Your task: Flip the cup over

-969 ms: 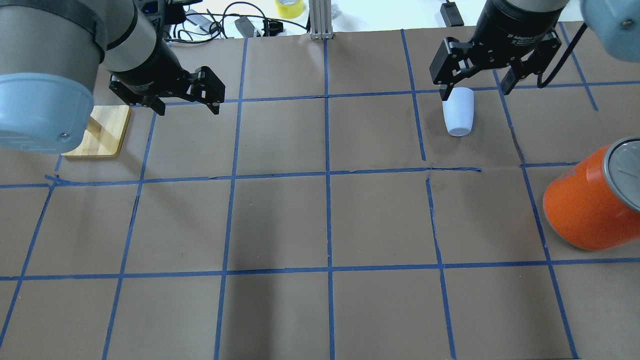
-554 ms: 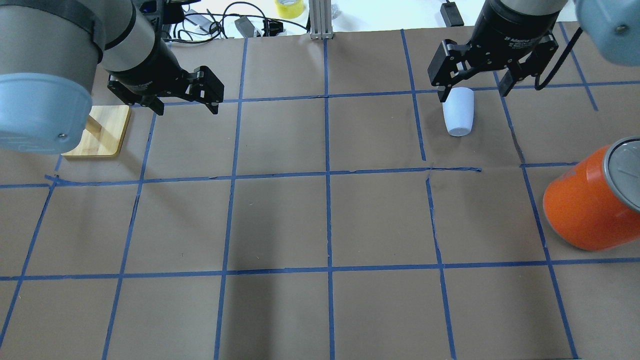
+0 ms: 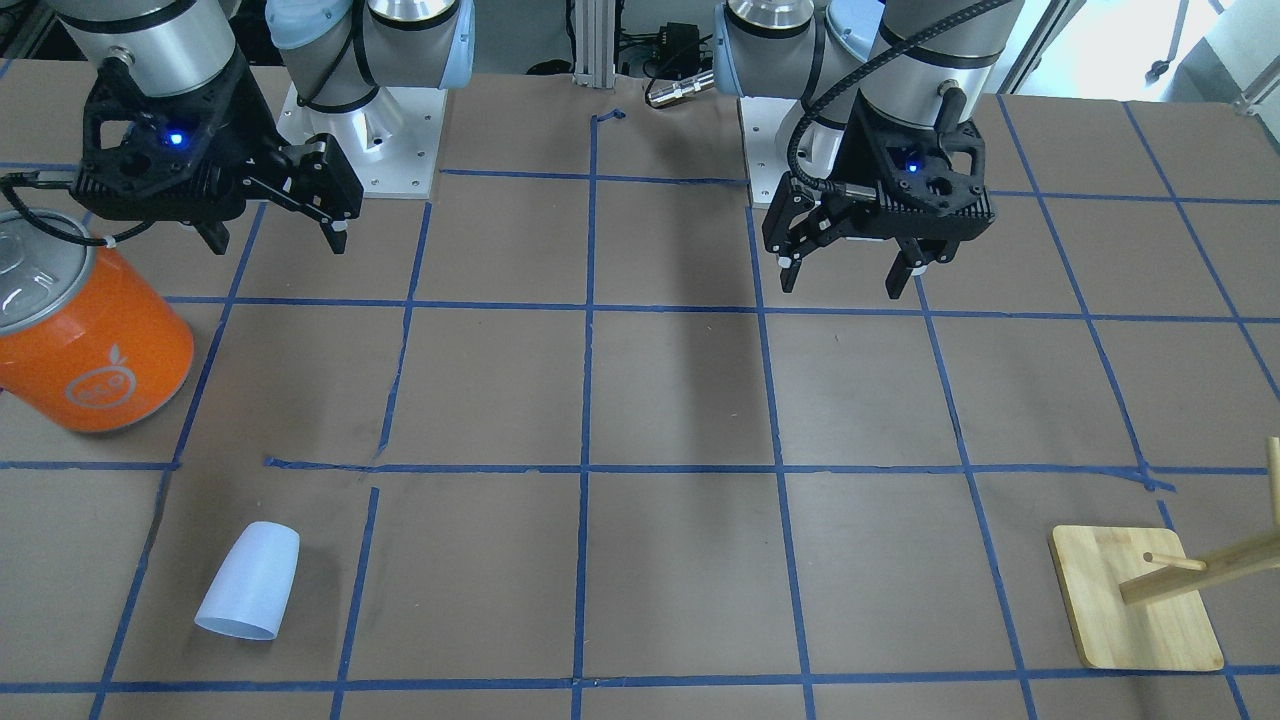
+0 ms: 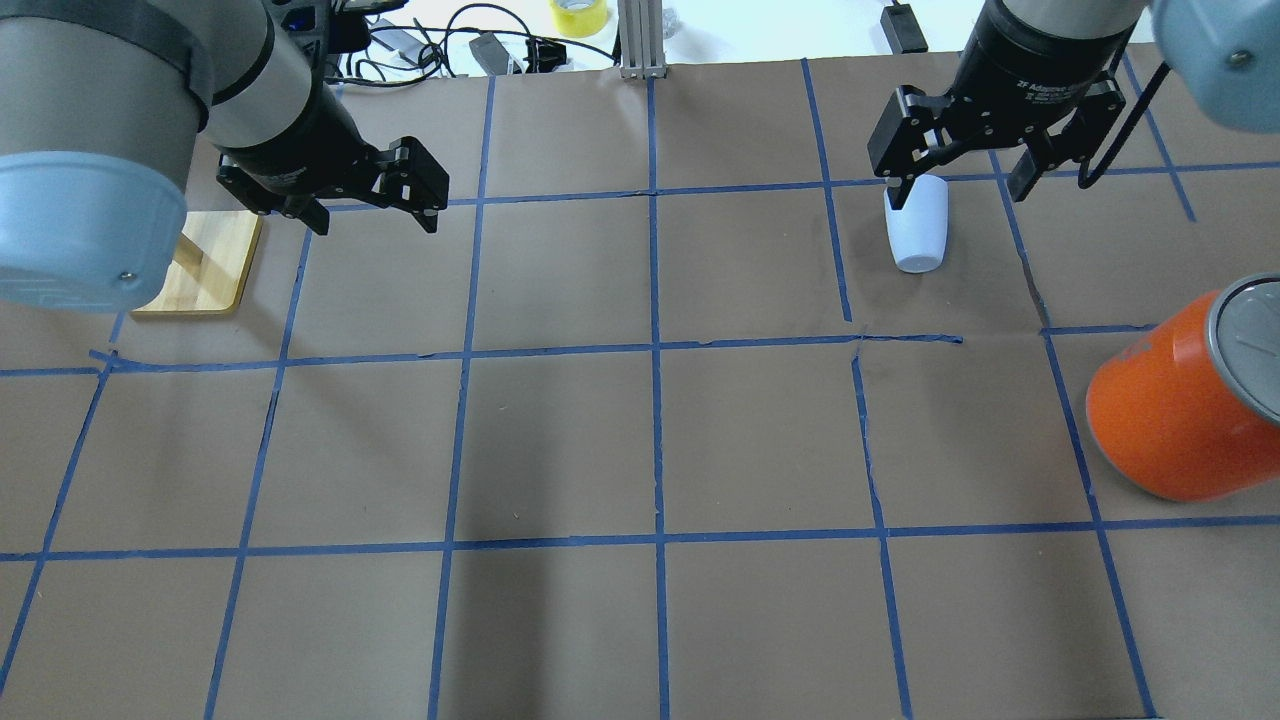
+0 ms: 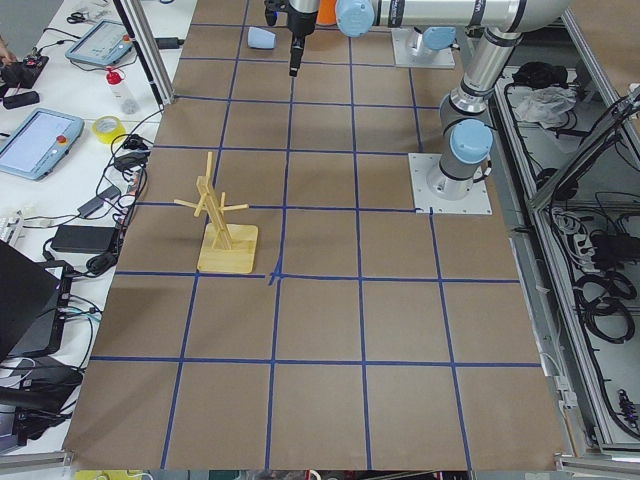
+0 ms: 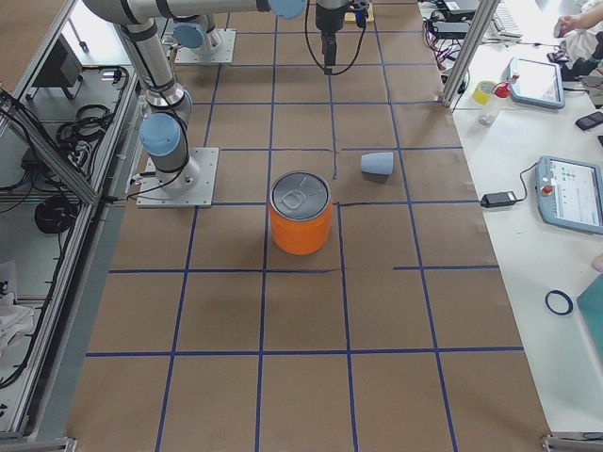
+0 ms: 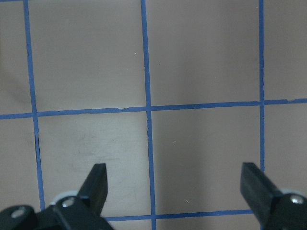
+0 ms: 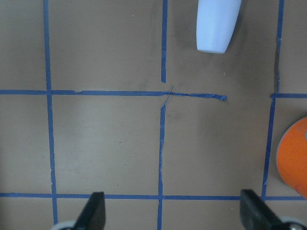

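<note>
The cup is a small pale blue-white tumbler lying on its side at the far right of the table, narrow base towards the robot. It also shows in the front view, the right side view and the top of the right wrist view. My right gripper is open and empty, held high above the table, short of the cup. My left gripper is open and empty over bare table at the far left.
A big orange can with a silver lid stands at the right edge, nearer the robot than the cup. A wooden peg stand on a square base sits at the far left. Cables and a tape roll lie beyond the far edge.
My right gripper has shifted slightly right and away from the far edge. The cup and the left arm have not moved.
</note>
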You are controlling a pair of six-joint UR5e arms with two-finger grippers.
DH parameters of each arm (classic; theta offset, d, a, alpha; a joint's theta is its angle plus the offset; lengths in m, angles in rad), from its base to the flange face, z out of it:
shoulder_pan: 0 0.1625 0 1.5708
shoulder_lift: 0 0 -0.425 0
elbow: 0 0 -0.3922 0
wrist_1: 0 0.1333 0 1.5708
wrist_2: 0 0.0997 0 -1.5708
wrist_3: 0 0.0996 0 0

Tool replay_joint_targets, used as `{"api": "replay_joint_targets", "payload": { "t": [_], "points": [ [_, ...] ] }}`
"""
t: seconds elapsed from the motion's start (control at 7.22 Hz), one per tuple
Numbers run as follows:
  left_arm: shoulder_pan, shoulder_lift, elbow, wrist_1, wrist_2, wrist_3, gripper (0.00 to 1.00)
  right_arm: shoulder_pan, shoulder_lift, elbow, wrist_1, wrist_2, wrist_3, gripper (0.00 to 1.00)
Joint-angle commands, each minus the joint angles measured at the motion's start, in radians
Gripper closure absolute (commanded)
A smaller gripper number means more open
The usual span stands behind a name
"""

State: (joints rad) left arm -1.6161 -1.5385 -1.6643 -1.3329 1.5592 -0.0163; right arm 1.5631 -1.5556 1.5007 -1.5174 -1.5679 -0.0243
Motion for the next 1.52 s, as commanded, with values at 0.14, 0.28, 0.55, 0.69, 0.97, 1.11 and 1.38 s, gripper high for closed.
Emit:
{"api": "replay_joint_targets", "payload": {
  "t": [0.14,0.28,0.55,0.69,0.97,1.11,1.38],
  "points": [
    [-0.001,0.005,-0.005,0.001,-0.004,-0.001,0.00,-0.020,-0.014,0.018,-0.010,-0.009,0.001,0.00],
    [-0.001,0.003,-0.006,0.001,-0.005,-0.001,0.00,-0.028,-0.008,0.018,-0.012,-0.011,0.004,0.00],
    [-0.002,0.003,-0.006,0.000,-0.001,-0.001,0.00,-0.084,0.021,0.032,-0.009,-0.011,0.000,0.00],
    [0.002,-0.003,0.004,0.004,-0.002,-0.001,0.00,-0.107,0.032,0.033,-0.010,0.009,0.001,0.00],
    [0.007,0.005,0.000,0.007,-0.005,-0.001,0.00,-0.112,0.070,0.035,-0.036,0.000,-0.008,0.00],
    [0.005,0.005,-0.002,0.007,-0.005,0.001,0.00,-0.110,0.087,0.035,-0.120,-0.001,0.000,0.00],
    [0.005,0.003,-0.002,0.007,-0.007,0.003,0.00,-0.110,0.185,0.036,-0.235,-0.007,0.001,0.00]
  ]
}}
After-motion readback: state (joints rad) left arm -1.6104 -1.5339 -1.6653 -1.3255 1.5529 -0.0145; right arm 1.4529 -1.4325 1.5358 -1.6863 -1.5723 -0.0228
